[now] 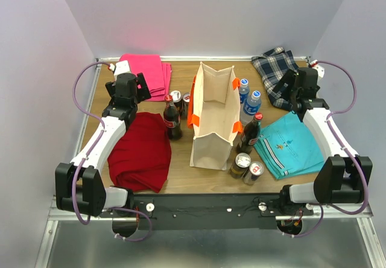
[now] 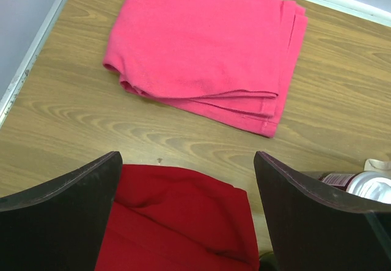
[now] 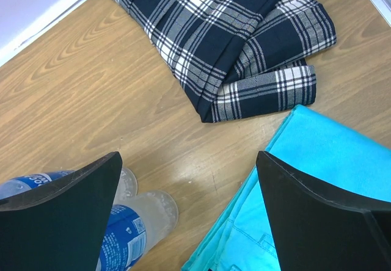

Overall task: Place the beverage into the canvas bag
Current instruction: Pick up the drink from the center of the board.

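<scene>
Both sets of jaws hang wide open, nothing held. The canvas bag (image 1: pixel 212 117) stands in the middle of the worktop (image 1: pixel 181 183), with cola bottles (image 1: pixel 172 118), water bottles (image 1: pixel 252 102) and cans (image 1: pixel 240 165) crowding both sides. My worry: reaching for one drink clips its neighbour, or shoves the floppy bag over.

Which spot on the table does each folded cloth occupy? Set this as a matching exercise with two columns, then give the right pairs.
Column one
1. pink cloth
2. dark red cloth
3. plaid cloth
4. turquoise cloth

Column two (sides as the robot has them)
A. right of the canvas bag, nearer the arm bases
B. far left corner
C. left of the canvas bag, nearer the arm bases
D. far right corner

Pairs: 1-B, 2-C, 3-D, 4-A
</scene>
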